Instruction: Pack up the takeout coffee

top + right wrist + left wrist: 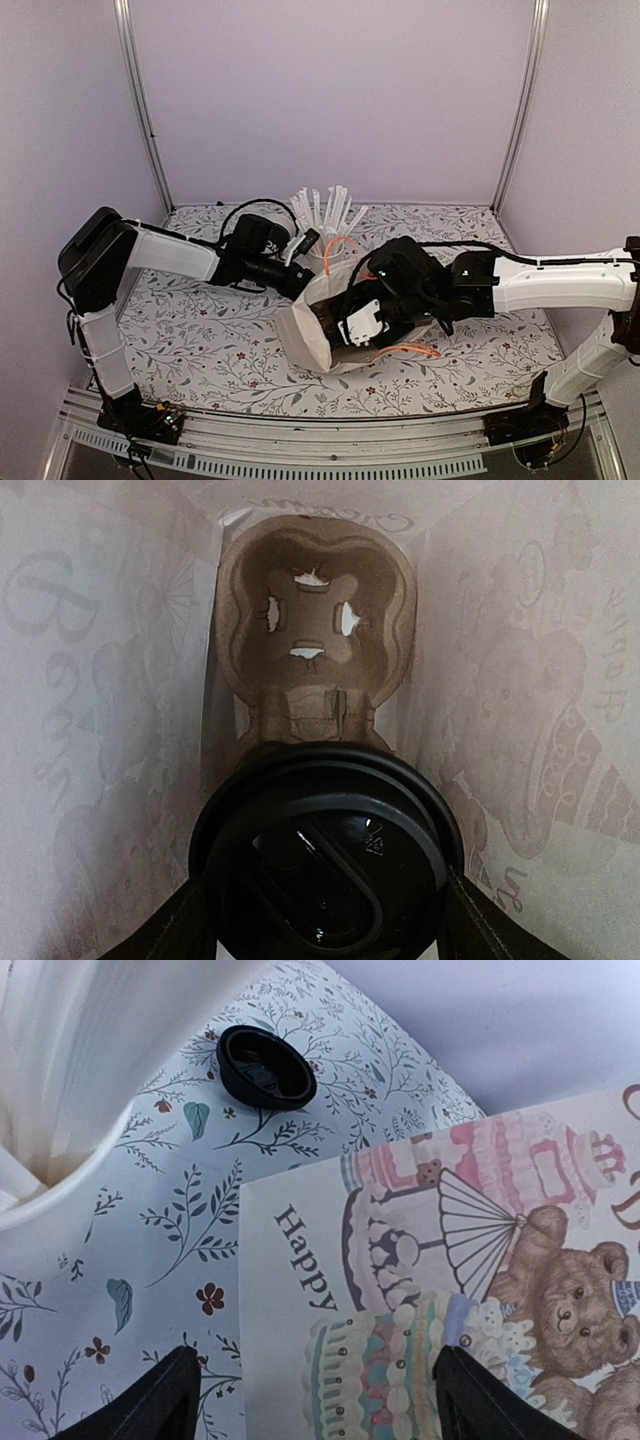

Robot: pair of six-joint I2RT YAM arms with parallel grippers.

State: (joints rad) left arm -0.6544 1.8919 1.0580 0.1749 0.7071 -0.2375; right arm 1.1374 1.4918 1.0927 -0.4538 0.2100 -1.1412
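Right jaws: my right gripper clasps the takeout coffee, inside the gift bag.
Left jaws: my left gripper is wide and empty, over the bag's outside.
Remaining: I judge it still needs seating in the pulp carrier ahead, then releasing.

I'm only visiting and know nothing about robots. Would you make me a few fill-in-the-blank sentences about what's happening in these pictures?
1. The right gripper grips the takeout coffee, whose lid is coloured ___.
2. The word printed on the bag beside the cakes is ___.
3. The animal drawn on the bag is a teddy ___.
4. The left gripper has its jaws ___.

Missing words: black; Happy; bear; open.
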